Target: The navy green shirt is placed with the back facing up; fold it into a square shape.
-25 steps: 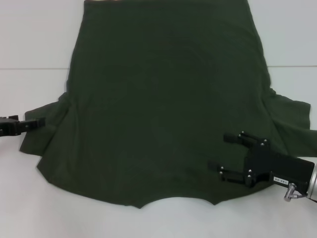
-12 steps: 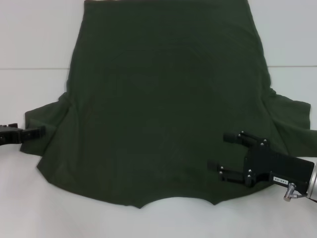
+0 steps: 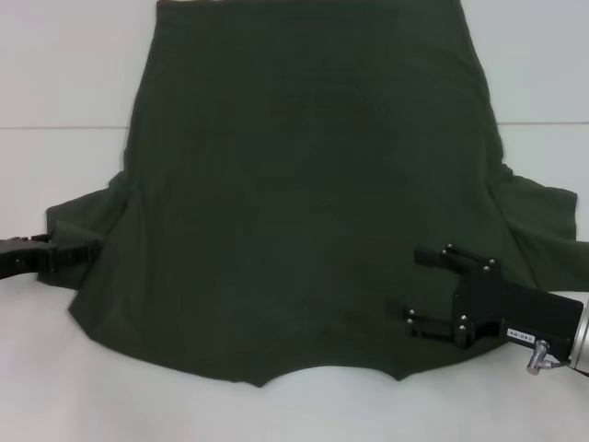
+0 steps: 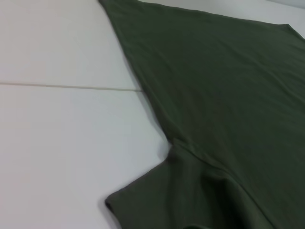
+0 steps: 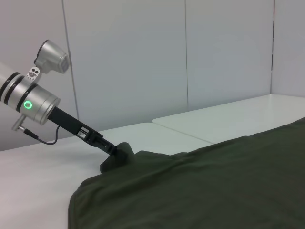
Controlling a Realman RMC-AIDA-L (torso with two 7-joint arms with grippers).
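Observation:
The navy green shirt (image 3: 304,184) lies spread flat on the white table (image 3: 55,74), collar end toward me. My left gripper (image 3: 81,251) is at the edge of the shirt's left sleeve and is open. In the right wrist view the left gripper (image 5: 112,149) shows with the sleeve fabric bunched and lifted around its tip. My right gripper (image 3: 414,287) is open, its two black fingers (image 3: 433,256) spread over the shirt near the right shoulder. The shirt also shows in the left wrist view (image 4: 219,95) and the right wrist view (image 5: 214,186).
A seam line (image 3: 55,127) crosses the table behind the sleeves. The shirt's right sleeve (image 3: 548,226) lies rumpled beside my right arm. A pale wall (image 5: 143,57) stands beyond the table in the right wrist view.
My left gripper has moved down at the sleeve's edge. My right gripper has not moved and stays open.

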